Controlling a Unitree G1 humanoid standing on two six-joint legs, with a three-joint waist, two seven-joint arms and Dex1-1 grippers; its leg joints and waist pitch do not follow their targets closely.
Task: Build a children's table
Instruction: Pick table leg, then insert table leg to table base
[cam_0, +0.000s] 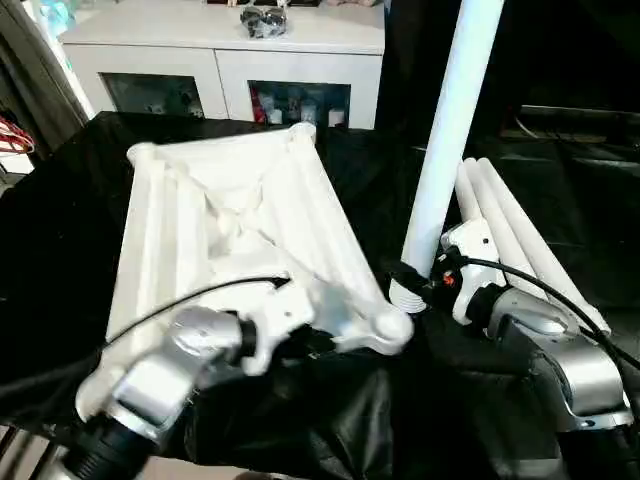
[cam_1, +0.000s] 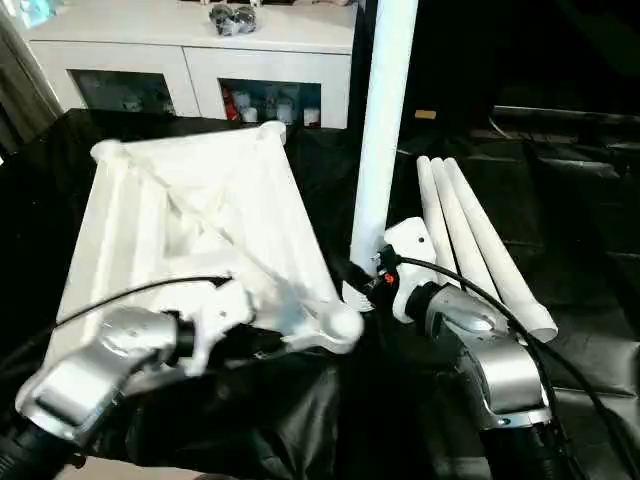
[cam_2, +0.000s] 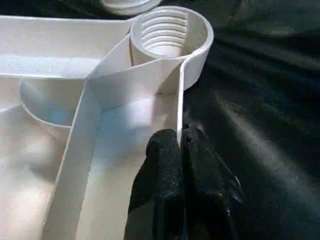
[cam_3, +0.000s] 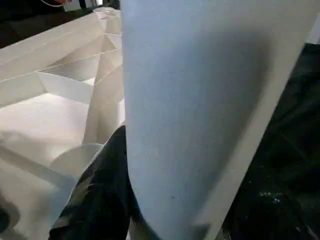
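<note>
Upturned table top (cam_0: 230, 230) lies ribbed side up on the black-draped bench (cam_0: 60, 250), in front of a white cabinet (cam_0: 220, 55). The left gripper (cam_2: 181, 145) has its jaws clamped on the top's edge wall beside a threaded corner socket (cam_2: 167, 32). The right gripper (cam_0: 415, 285) holds one leg (cam_0: 450, 130) upright near that corner, jaws closed around its lower end. Three legs (cam_1: 480, 240) lie side by side to the right.

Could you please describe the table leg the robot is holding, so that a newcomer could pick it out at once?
Start at the upturned white table top on the black cloth. Just off its near right corner, the right gripper holds one white leg. It alone stands upright; the three other legs lie side by side to its right.
</note>
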